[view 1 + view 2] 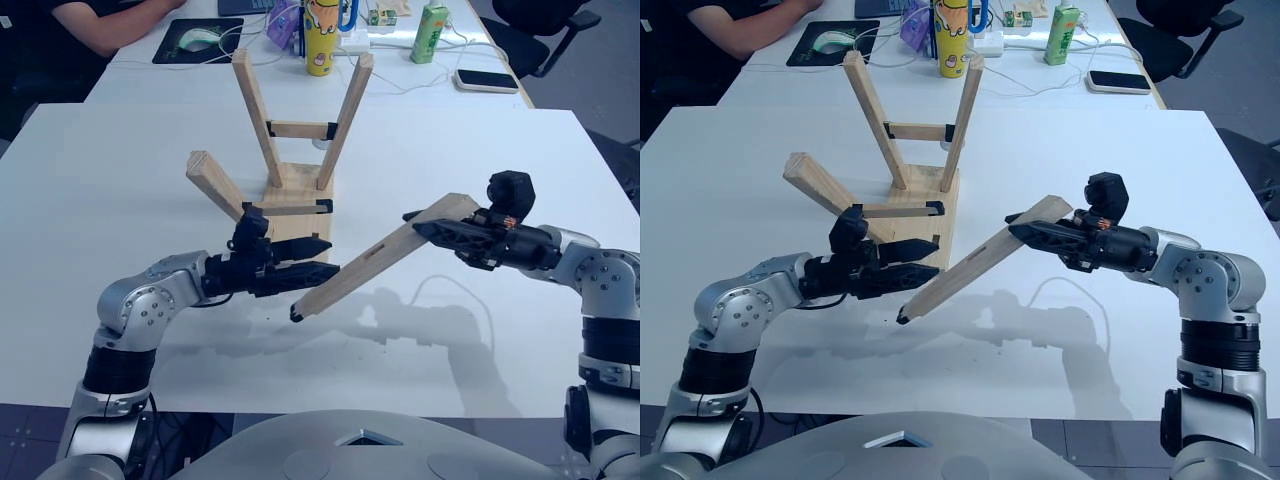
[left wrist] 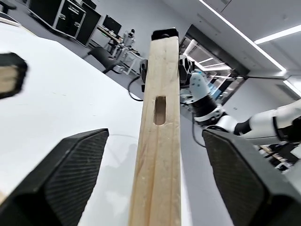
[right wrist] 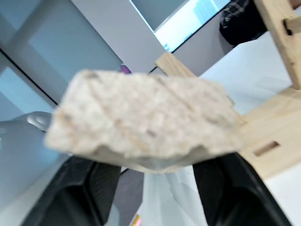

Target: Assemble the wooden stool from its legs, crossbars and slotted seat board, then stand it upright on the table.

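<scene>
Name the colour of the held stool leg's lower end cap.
Black cap on the stool leg; left eye view shows it best.

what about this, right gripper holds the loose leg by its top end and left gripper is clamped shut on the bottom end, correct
One thing is wrong: the left gripper is not clamped shut. The left wrist view shows its fingers wide apart, one on each side of the leg, with a gap on both sides. The right gripper does hold the leg by its top end.
</scene>
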Tool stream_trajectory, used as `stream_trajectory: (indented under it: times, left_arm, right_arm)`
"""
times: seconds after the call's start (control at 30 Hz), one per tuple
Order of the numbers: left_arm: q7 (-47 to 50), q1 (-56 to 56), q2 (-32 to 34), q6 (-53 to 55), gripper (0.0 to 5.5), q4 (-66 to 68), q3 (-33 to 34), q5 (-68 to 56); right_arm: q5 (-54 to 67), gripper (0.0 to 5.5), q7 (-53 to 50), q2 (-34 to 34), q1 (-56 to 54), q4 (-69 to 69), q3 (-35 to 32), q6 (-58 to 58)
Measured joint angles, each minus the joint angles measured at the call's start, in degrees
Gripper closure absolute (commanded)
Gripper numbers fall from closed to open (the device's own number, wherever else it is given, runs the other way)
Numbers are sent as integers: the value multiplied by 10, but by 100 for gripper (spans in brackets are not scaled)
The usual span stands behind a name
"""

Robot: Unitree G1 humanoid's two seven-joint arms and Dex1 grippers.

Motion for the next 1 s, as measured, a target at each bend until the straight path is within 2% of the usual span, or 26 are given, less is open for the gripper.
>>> stream_trajectory:
  times: [0.2,0.37,0.6,0.77,1.0]
  left_arm:
    - [25,49,20,-188,155,0,-95,229]
    - [99,59,-12,-300,155,55,-114,345]
    - [109,64,-1,-314,155,97,-139,417]
    - [107,63,1,-308,155,99,-138,422]
    - [102,61,2,-303,155,100,-137,422]
  right_arm:
    - [-69,343,67,-84,-16,83,-1,-52]
    - [-111,343,99,-104,-96,151,8,-94]
    - [-150,343,65,-41,-155,156,32,-150]
    - [-150,343,37,2,-163,130,34,-169]
    - [-223,344,25,30,-164,112,94,-236]
